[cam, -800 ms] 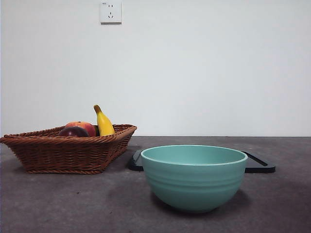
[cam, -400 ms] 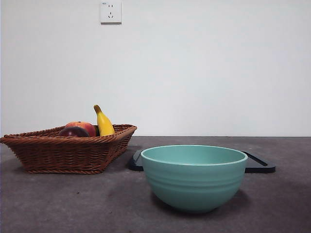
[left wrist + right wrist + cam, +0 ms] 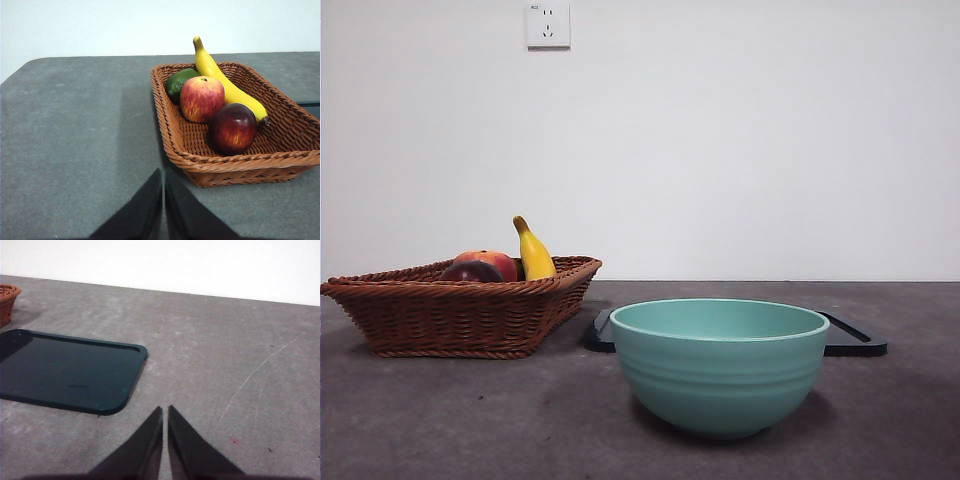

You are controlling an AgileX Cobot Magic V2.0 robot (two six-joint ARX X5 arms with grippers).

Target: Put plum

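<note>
The plum lies in the wicker basket, touching the banana and just beside the red fruit; a green fruit sits behind them. The left gripper hangs over the bare table near the basket, its jaws pressed nearly together and holding nothing. The right gripper is likewise narrow and empty, near a dark tray. A teal bowl stands in front of the tray.

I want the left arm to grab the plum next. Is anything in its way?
Nothing stands between the shut left gripper and the plum except the wicker basket's near rim. The plum lies uncovered on top, beside the red fruit and the banana.
</note>
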